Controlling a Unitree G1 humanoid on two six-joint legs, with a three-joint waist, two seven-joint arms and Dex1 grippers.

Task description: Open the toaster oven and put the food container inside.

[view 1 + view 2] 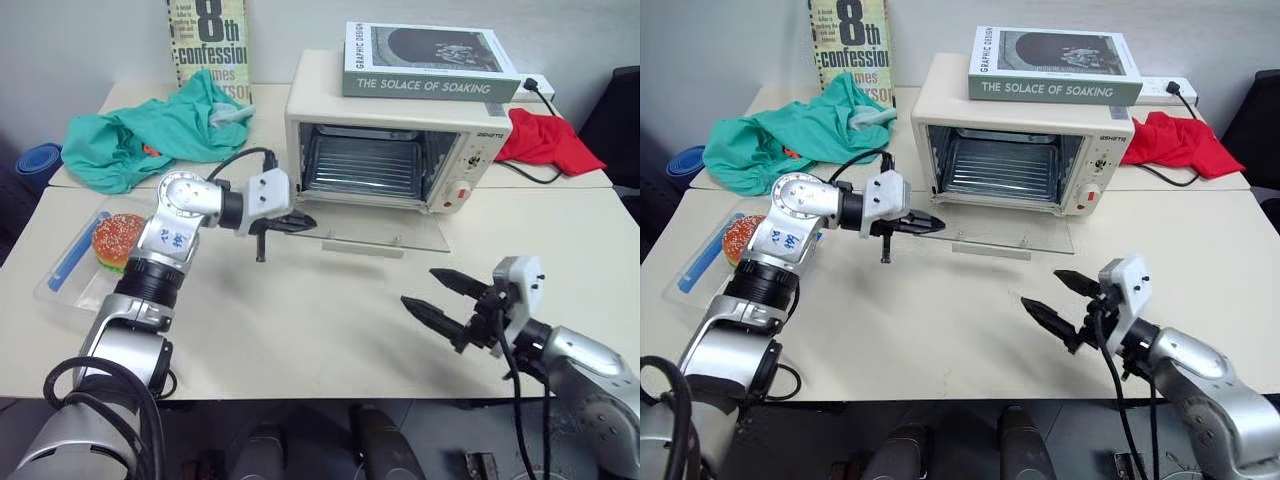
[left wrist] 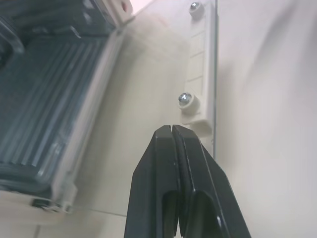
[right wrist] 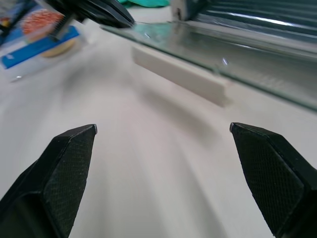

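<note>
Left gripper (image 1: 300, 220): fingers pressed together, empty, tip at the left front corner of the lowered glass door (image 1: 385, 238); contact with the glass cannot be confirmed. The left wrist view shows the closed fingers (image 2: 178, 188) over the glass near the door's cream handle bar (image 2: 200, 74) and its two screws, a detail the head views do not resolve.

Right gripper (image 1: 445, 300): fingers spread wide, empty, above the bare table (image 1: 300, 330), well apart from the door's front edge. The right wrist view shows the handle bar from below the door edge and the left gripper beyond it.

Toaster oven (image 1: 400, 150): cream-white, at the table's rear centre, opening facing the robot, long axis running left to right, door dropped roughly level, wire rack visible inside. Small lettering on its control panel is unreadable.

Food container (image 1: 75, 275): clear tray at the table's left edge, partly behind the left arm, long axis running front to back, holding a toy hamburger (image 1: 118, 240) and a blue strip.

A book (image 1: 430, 62) on the oven reads "THE SOLACE OF SOAKING" and "GRAPHIC DESIGN". A standing book (image 1: 208, 45) reads "8th confession". A teal cloth (image 1: 150, 135) lies rear left, a red cloth (image 1: 545, 140) rear right.
</note>
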